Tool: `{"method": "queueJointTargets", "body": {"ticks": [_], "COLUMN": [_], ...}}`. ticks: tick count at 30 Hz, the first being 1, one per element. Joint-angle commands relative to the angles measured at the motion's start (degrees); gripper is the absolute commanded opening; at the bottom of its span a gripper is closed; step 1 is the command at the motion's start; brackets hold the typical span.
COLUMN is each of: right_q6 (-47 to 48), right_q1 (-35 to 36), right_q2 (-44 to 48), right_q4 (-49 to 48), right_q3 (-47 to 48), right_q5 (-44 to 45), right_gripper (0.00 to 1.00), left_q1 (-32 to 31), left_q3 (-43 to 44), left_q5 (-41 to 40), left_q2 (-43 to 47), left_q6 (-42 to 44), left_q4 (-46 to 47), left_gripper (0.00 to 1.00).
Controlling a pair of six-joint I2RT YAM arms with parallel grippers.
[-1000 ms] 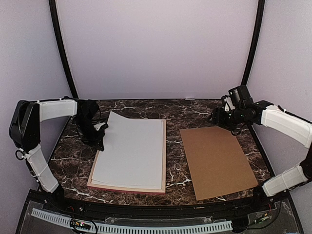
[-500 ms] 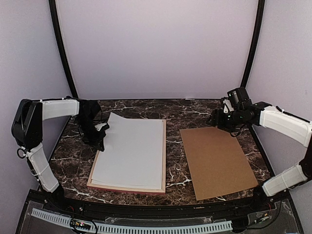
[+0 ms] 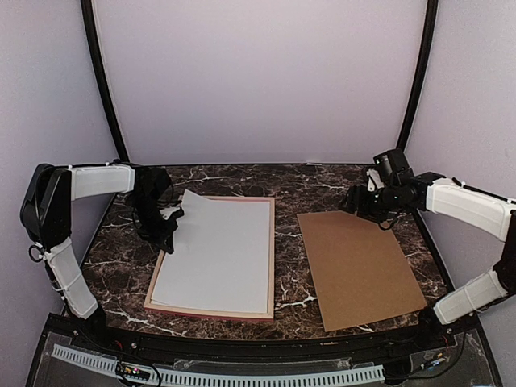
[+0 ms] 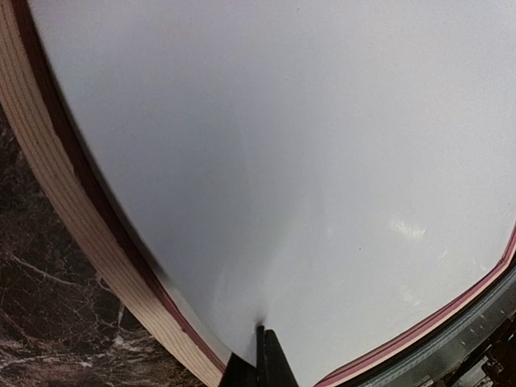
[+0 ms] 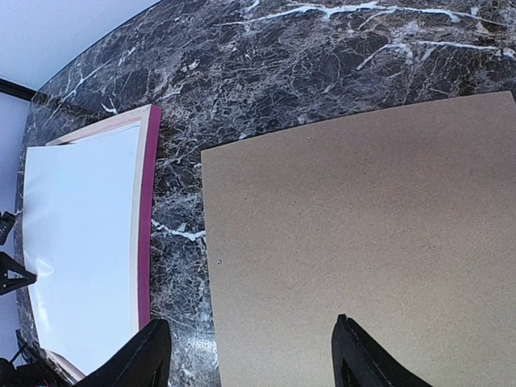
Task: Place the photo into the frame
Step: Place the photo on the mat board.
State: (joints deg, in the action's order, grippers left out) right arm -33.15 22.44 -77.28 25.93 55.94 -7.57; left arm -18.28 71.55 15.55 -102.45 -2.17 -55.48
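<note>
Photo (image 3: 216,250), white side up, seated within pink frame (image 3: 210,312) save far-left corner, raised and pinched in closed left gripper (image 3: 171,226); seating step judged nearly done, next likely lowering and releasing that corner flat; right gripper (image 5: 250,355) part open, empty, above brown backing board (image 3: 359,266).
</note>
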Motion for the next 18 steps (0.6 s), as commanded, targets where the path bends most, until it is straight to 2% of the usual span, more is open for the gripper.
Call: {"method": "queueJointTargets", "body": {"ticks": [1,5,8,11,18], "right_q6": [-0.01,-0.01,0.05,0.03,0.06], "right_q1": [-0.27,-0.3,-0.28,-0.24,-0.24], "right_q2": [-0.15,-0.12,-0.01,-0.04,0.0], "right_q4": [-2.25,-2.32,-2.51,-2.61,-2.77], "right_q3": [-0.77,-0.84,-0.94,-1.01,-1.49], "right_q5": [-0.39,-0.5,-0.6,-0.73,-0.87], "right_gripper": [0.69,0.69,0.69,0.7,0.7], "left_q1": [-0.43,-0.52,-0.65,-0.82,-0.88], "left_q3": [0.55,0.23,0.11,0.17,0.67], "left_q5": [-1.16,-1.27,-2.06,-3.37,-5.11], "left_q2": [0.07,-0.47,-0.57,-0.29,1.85], "left_q6": [-0.75,-1.68,-2.29,-2.7,-3.83], "left_q4": [-2.0,-1.28,-1.04,-0.96,-0.39], "left_gripper": [0.0,0.0,0.06,0.2,0.41]}}
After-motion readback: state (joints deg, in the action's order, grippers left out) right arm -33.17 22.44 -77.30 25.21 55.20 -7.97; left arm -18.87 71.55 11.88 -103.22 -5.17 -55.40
